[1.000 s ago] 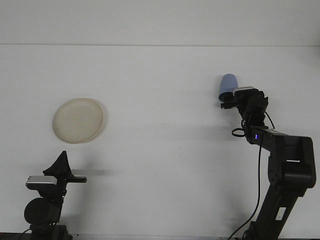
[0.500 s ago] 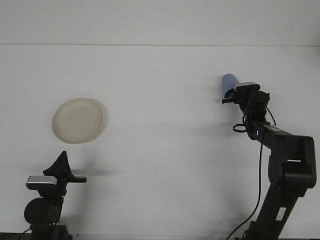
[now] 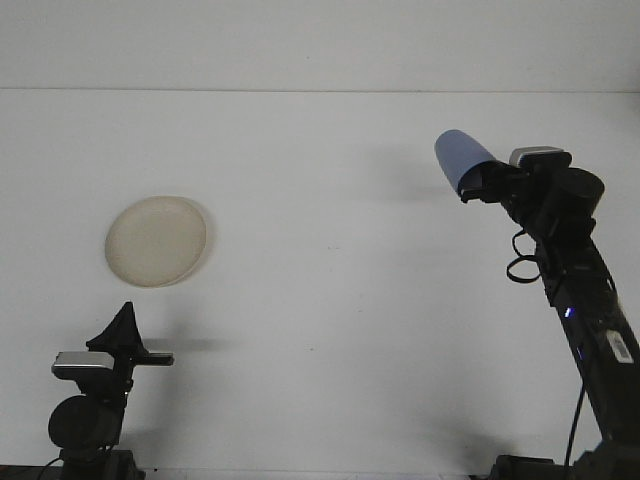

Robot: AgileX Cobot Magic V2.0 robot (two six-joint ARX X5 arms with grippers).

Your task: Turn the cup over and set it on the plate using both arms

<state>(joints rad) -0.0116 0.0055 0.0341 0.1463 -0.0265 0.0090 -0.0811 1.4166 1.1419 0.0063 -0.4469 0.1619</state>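
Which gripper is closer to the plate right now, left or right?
Left. The left gripper sits just below the plate at the near table edge. The right gripper is far across the table on the right, raised and clamped on the blue cup.

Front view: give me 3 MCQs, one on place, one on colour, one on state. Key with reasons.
1. Where is the plate?
A. table's left side
B. under the right claw
C. table's far right corner

2. What colour is the cup?
A. red
B. blue
C. green

3. What is the cup's state?
A. upright on the plate
B. lying on the table
C. held in the air, tilted

Key:
1 A: the plate lies on the table at left, beyond the left claw.
2 B: the cup is blue.
3 C: the right claw grips it above the table, leaning up and left.
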